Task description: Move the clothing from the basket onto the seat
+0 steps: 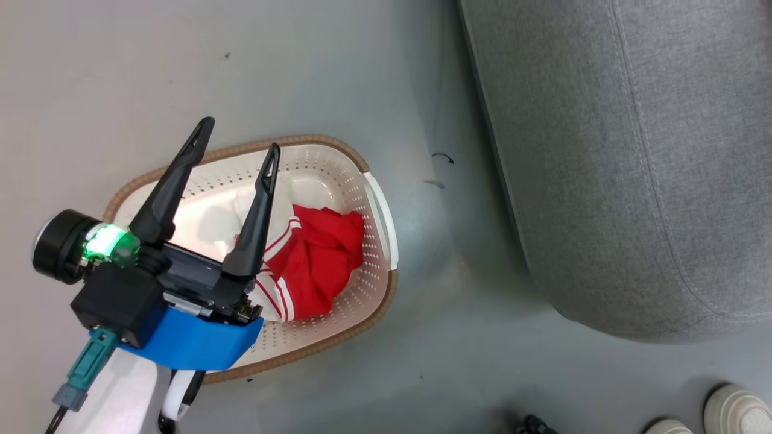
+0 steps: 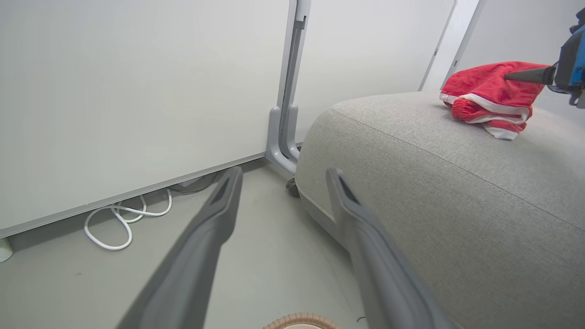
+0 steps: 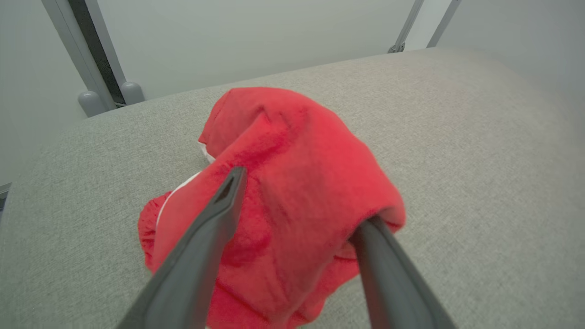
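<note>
The basket stands on the floor at the left of the head view, with red, white-striped clothing bunched in its right half. My left gripper hangs open above the basket's left half, its fingers holding nothing. In the left wrist view that gripper points past the seat's corner. A second red garment lies on the seat, one of my right gripper's fingers against it. In the right wrist view my right gripper is open; the garment lies between its fingers and covers the right tip.
The seat is to the right of the basket, with a strip of grey floor between them. A person's pale shoes stand at the lower right. White wall panels with a grey post and a white cable lie behind.
</note>
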Tool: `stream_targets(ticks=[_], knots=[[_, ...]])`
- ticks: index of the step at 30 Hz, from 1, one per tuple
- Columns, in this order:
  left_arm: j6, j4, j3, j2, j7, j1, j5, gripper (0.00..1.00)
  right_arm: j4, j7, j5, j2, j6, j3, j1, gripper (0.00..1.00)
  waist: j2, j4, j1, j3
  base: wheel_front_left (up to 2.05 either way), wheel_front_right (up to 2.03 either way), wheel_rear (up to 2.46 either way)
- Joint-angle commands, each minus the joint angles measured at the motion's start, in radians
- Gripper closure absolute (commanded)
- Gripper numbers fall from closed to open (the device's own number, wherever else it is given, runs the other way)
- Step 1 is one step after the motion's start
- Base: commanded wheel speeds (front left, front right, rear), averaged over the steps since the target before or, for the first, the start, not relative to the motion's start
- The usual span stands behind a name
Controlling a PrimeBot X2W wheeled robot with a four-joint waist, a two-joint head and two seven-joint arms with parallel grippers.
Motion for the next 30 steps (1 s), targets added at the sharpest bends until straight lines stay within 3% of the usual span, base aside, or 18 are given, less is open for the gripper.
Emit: stream_targets(ticks=[1, 10, 17, 22, 30], knots=[[0.001, 0.012, -0.004, -0.005, -0.009, -0.014, -0.005, 0.0, 0.012, -0.007, -0.002, -0.01, 0.0, 0.011, 0.013, 0.0, 0.0, 0.012, -0.0001, -0.024, 0.0, 0.0, 0.0], [0.006, 0.111, -0.018, -0.06, -0.056, -0.002, -0.031, 0.0, 0.047, -0.058, -0.006, -0.02, 0.0, 0.096, 0.074, 0.0, 0.0, 0.037, -0.0001, -0.143, 0.0, 0.0, 0.0], [0.01, 0.202, -0.002, -0.114, -0.078, 0.044, -0.067, 0.0, 0.005, -0.08, 0.012, -0.004, 0.0, 0.133, 0.199, 0.0, 0.0, 0.058, -0.0001, -0.275, 0.0, 0.0, 0.0], [0.013, 0.248, 0.037, -0.151, -0.08, 0.09, -0.084, 0.0, -0.096, -0.076, 0.024, 0.035, 0.0, 0.17, 0.313, 0.0, 0.0, 0.064, -0.0001, -0.364, 0.0, 0.0, 0.0], [-0.005, 0.303, 0.115, -0.209, -0.081, 0.167, -0.067, 0.0, -0.394, -0.074, 0.043, 0.136, 0.0, 0.253, 0.556, 0.0, 0.0, 0.078, -0.0001, -0.47, 0.0, 0.0, 0.0]])
